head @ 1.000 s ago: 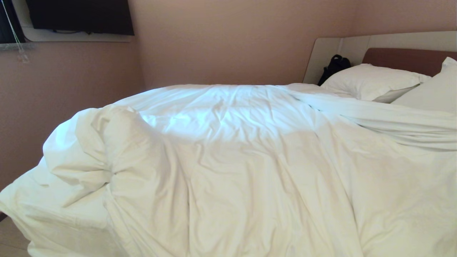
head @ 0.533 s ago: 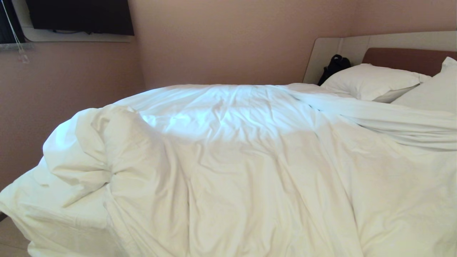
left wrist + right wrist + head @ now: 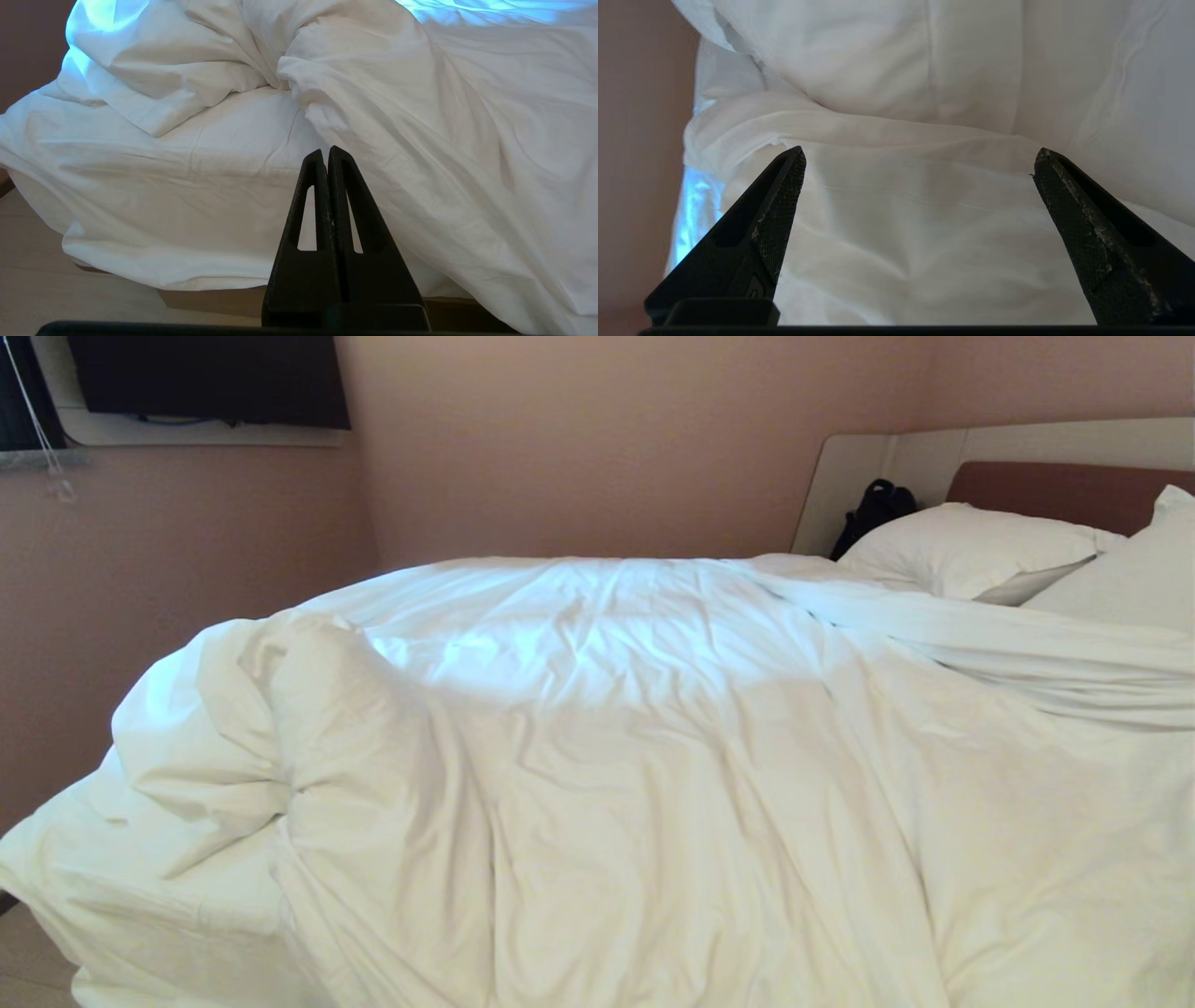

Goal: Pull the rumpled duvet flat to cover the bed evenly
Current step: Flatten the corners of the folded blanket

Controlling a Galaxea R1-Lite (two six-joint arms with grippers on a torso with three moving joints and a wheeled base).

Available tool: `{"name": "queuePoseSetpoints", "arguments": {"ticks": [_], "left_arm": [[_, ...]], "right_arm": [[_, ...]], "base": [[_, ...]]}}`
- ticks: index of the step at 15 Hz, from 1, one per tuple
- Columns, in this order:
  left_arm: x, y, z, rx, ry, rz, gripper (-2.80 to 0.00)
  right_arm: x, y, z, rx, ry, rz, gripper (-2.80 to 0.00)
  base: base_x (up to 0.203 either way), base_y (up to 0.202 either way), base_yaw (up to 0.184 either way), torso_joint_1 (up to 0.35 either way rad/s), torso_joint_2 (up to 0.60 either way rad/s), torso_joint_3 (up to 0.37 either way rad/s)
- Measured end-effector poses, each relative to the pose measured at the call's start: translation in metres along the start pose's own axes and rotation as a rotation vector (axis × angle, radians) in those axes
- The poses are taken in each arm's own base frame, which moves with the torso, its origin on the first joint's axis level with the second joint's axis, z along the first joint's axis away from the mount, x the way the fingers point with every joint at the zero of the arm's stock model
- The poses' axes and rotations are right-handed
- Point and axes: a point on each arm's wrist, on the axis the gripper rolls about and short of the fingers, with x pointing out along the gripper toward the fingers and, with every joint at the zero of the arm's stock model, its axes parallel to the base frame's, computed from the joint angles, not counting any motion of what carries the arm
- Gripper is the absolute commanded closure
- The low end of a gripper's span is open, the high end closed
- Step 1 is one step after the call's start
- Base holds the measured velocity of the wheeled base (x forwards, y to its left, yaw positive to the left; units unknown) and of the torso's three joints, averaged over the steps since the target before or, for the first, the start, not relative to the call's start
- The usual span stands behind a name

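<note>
From the head view, neither arm shows; the duvet (image 3: 653,756) lies over the bed (image 3: 1064,490), bunched into a lump at the near left corner, leaving sheet (image 3: 140,887) bare. Left wrist view: left gripper (image 3: 328,151) pressed shut, empty, short of that bare corner. Right wrist view: right gripper (image 3: 920,156) spread wide, holding nothing, facing a duvet fold near the pillows (image 3: 878,56). Risk: closing on too thin a fold would let cloth slip, or snag a pillow.
</note>
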Motion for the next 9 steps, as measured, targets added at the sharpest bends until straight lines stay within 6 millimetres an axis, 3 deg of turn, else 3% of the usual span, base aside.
{"name": "queuePoseSetpoints", "arguments": {"ticks": [4,9], "left_arm": [[0.0,0.0,0.0,0.0,0.0,0.0,0.0],[0.0,0.0,0.0,0.0,0.0,0.0,0.0]], "right_arm": [[-0.0007,-0.005,0.0039,-0.026,0.035,0.104,-2.8],[0.0058,0.0043,-0.0033,-0.162,0.136,0.287,-2.8]], "base": [[0.0,0.0,0.0,0.0,0.0,0.0],[0.0,0.0,0.0,0.0,0.0,0.0]]}}
